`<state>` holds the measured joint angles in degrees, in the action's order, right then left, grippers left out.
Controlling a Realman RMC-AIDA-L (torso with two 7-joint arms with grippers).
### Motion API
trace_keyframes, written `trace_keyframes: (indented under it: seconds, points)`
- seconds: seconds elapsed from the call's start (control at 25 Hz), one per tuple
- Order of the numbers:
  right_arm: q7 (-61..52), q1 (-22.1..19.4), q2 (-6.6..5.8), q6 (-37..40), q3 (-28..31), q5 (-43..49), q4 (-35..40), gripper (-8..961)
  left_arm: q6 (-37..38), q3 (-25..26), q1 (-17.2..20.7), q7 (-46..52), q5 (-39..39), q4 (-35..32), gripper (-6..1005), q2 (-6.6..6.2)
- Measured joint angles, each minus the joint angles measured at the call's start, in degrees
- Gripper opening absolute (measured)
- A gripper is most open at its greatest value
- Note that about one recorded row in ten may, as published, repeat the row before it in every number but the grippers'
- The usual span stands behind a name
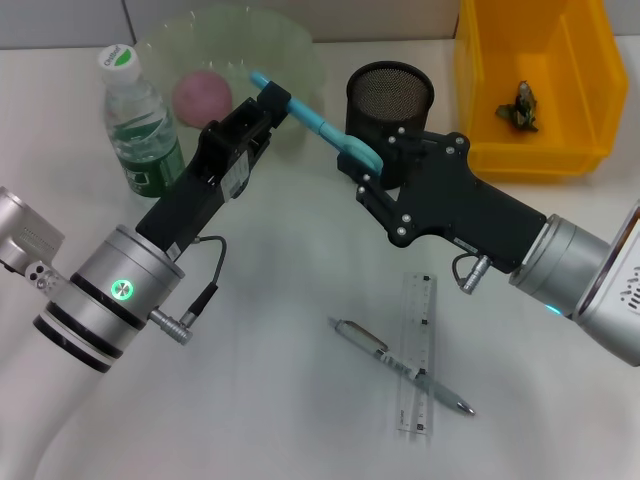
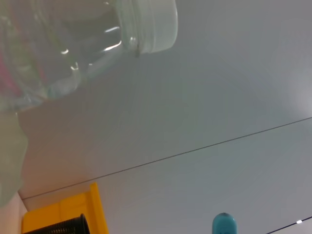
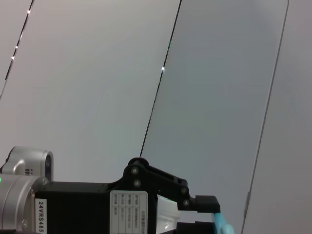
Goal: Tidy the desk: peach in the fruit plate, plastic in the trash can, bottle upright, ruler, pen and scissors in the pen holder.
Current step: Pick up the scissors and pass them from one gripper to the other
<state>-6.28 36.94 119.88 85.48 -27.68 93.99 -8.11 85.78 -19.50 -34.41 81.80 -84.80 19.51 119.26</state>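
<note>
Teal scissors (image 1: 320, 125) hang in the air in front of the black mesh pen holder (image 1: 390, 92). My left gripper (image 1: 272, 100) is shut on their far end, and a teal tip (image 2: 224, 225) shows in the left wrist view. My right gripper (image 1: 366, 163) is at their other end. From the right wrist view I see the left gripper (image 3: 204, 204) with the teal scissors (image 3: 222, 223) in it. The peach (image 1: 203, 95) lies in the green fruit plate (image 1: 295, 50). The bottle (image 1: 137, 122) stands upright. The ruler (image 1: 417, 355) and pen (image 1: 402, 366) lie crossed on the desk.
A yellow bin (image 1: 480, 90) at the back right holds a crumpled piece of plastic (image 1: 520, 106). The bottle stands close beside my left arm, and its body fills the left wrist view's corner. The pen holder stands just behind my right gripper.
</note>
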Motion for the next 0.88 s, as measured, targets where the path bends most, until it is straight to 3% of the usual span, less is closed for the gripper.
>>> trace_keyframes:
  seconds: [0.28, 0.52, 0.88]
  points:
    - [0.0, 0.2, -0.01, -0.2, 0.0, 0.0, -0.2, 154, 0.0, 0.2, 0.2, 0.1, -0.1, -0.1, 297, 0.0]
    - [0.0, 0.2, -0.01, -0.2, 0.0, 0.0, -0.2, 82, 0.0, 0.3, 0.0, 0.1, -0.1, -0.1, 299, 0.0]
    - [0.0, 0.2, 0.0, -0.2, 0.0, 0.0, -0.2, 82, 0.0, 0.5, 0.0, -0.3, -0.9, -0.6, 303, -0.01]
